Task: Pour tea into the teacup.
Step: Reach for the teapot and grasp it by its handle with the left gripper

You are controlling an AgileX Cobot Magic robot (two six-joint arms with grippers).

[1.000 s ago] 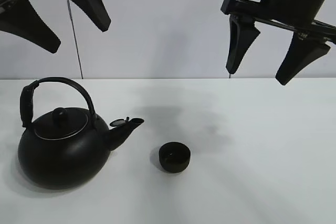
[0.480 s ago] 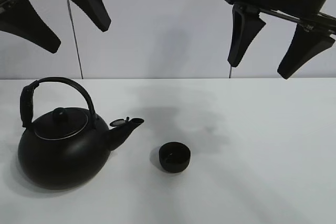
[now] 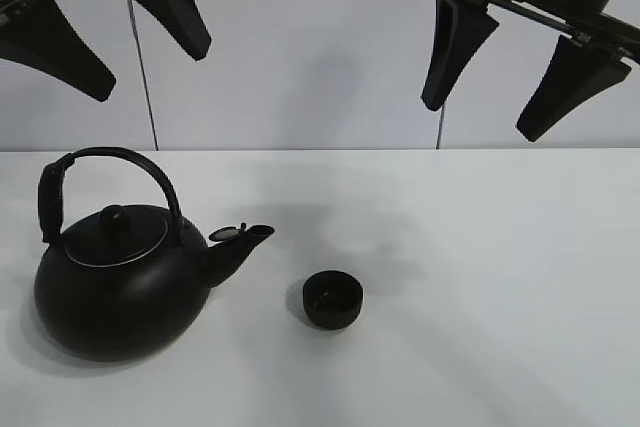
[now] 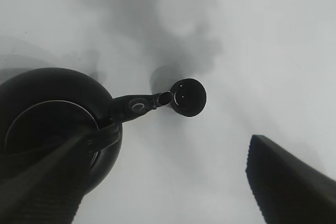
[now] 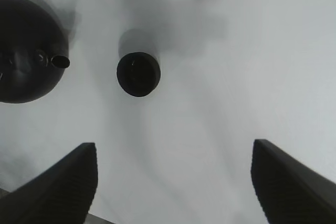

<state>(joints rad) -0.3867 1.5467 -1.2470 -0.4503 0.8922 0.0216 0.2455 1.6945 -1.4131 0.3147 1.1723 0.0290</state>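
The small black teacup (image 3: 333,299) stands on the white table, just right of the spout of the big black kettle (image 3: 115,287). The kettle sits at the left, lid on and handle arched upright. High above the kettle, my left gripper (image 3: 150,67) hangs open and holds nothing. Up at the right my right gripper (image 3: 480,117) is also open and empty. In the left wrist view the teacup (image 4: 189,97) touches the spout tip of the kettle (image 4: 47,124) in line of sight. The right wrist view shows the teacup (image 5: 138,74) far below my open gripper (image 5: 174,145). No tea is in view.
The white table (image 3: 500,297) runs to a pale wall at the back. Two thin vertical rods (image 3: 140,67) stand against that wall behind the arms. Soft shadows of the arms fall on the tabletop near the cup.
My right gripper has risen a little and tilted slightly. The left gripper, kettle and teacup have not moved.
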